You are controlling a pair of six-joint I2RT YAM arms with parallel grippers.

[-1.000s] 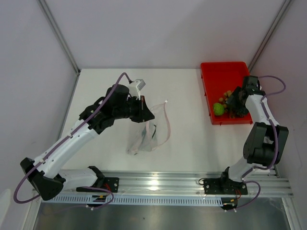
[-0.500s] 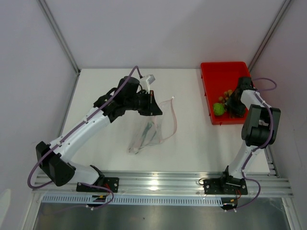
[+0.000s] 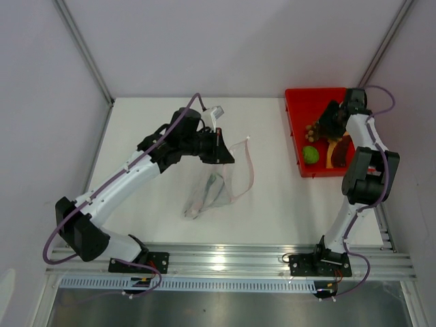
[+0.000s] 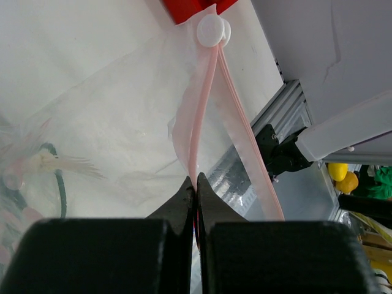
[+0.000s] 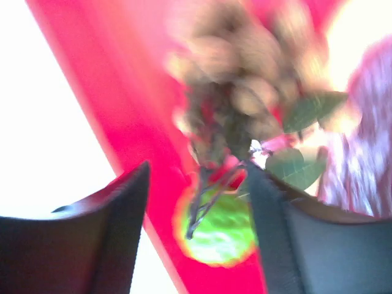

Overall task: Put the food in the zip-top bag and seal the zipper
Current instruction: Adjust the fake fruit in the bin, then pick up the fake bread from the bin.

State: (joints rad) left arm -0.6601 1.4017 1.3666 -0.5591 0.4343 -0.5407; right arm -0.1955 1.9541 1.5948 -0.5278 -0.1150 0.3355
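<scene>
Since the earlier frame, the right hand [image 3: 328, 120] has moved toward the far part of the red tray [image 3: 303, 101], and the dark purplish-red long piece [image 3: 336, 153] is now uncovered. The left hand [image 3: 227, 155] has shifted only a little to the right with the bag.

That hand is closed tightly on the zipper [image 4: 205, 104], with its two jaws pressed together on the pink strip. It holds the mouth edge of the zip-top bag [image 3: 211, 191] above the tabletop [image 3: 150, 122], while the lower part of the bag rests on it. A white slider [image 4: 211, 30] sits at the end of the strip. The green onion [image 4: 52, 168] is inside the bag, seen through the clear plastic.

The right hand's fingers [image 5: 110, 226] stand wide apart, and the wrist picture is blurred. The bunch of small tan round fruits [image 3: 313, 127] is in the tray just beside this hand. In the wrist view some thin stems hang in the gap between the fingers, and I cannot tell if they touch either one. The small green round fruit [image 3: 310, 154] lies near the tray's front left corner, and the long dark piece lies to its right.
</scene>
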